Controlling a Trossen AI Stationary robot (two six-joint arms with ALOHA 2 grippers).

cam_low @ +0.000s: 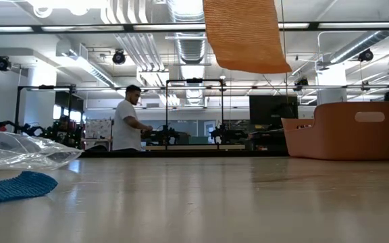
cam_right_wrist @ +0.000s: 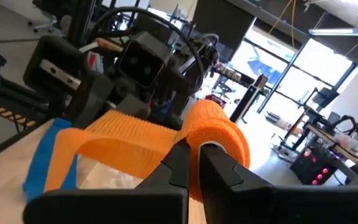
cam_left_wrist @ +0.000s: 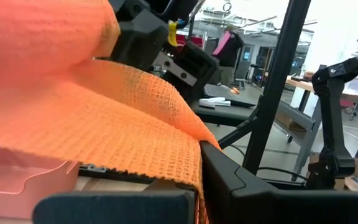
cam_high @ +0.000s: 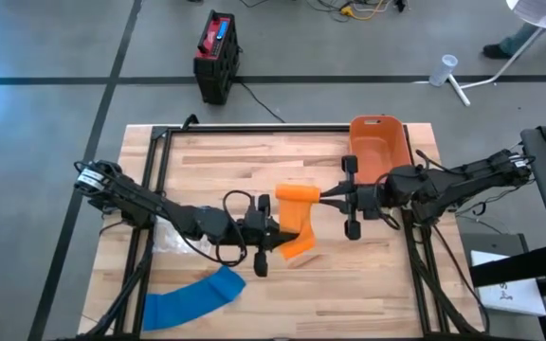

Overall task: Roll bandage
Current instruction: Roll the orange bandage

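Observation:
An orange mesh bandage is held in the air between both grippers. Its rolled part (cam_high: pixel 298 192) sits at my right gripper (cam_high: pixel 328 196), which is shut on it. A flat strip (cam_high: pixel 303 227) runs from the roll toward the table's near edge, to my left gripper (cam_high: pixel 278 237), which is also shut on it. In the low view the bandage (cam_low: pixel 243 34) hangs clear of the tabletop. A blue bandage (cam_high: pixel 193 299) lies flat near the front left. My left gripper pinches the flat orange strip (cam_left_wrist: pixel 191 163) between its two fingers, coming level from the table's left, across the strip. The strip is off the table; its free end (cam_high: pixel 298 250) sticks out past the fingers. My right gripper has its shut fingers (cam_right_wrist: pixel 224 180) on the roll's right end (cam_right_wrist: pixel 219 138), coming level from the table's right, along the roll's axis. The fingers hide the place of contact. The roll is lifted clear, and the strip (cam_right_wrist: pixel 120 138) leads away from it toward my left gripper.
An orange bin (cam_high: pixel 377 147) stands at the table's far right, just behind my right arm. A clear plastic bag (cam_high: pixel 172 239) lies under my left arm. Black frame rails (cam_high: pixel 254 130) run along the table's far and side edges. A person (cam_low: pixel 127 118) stands in the room beyond.

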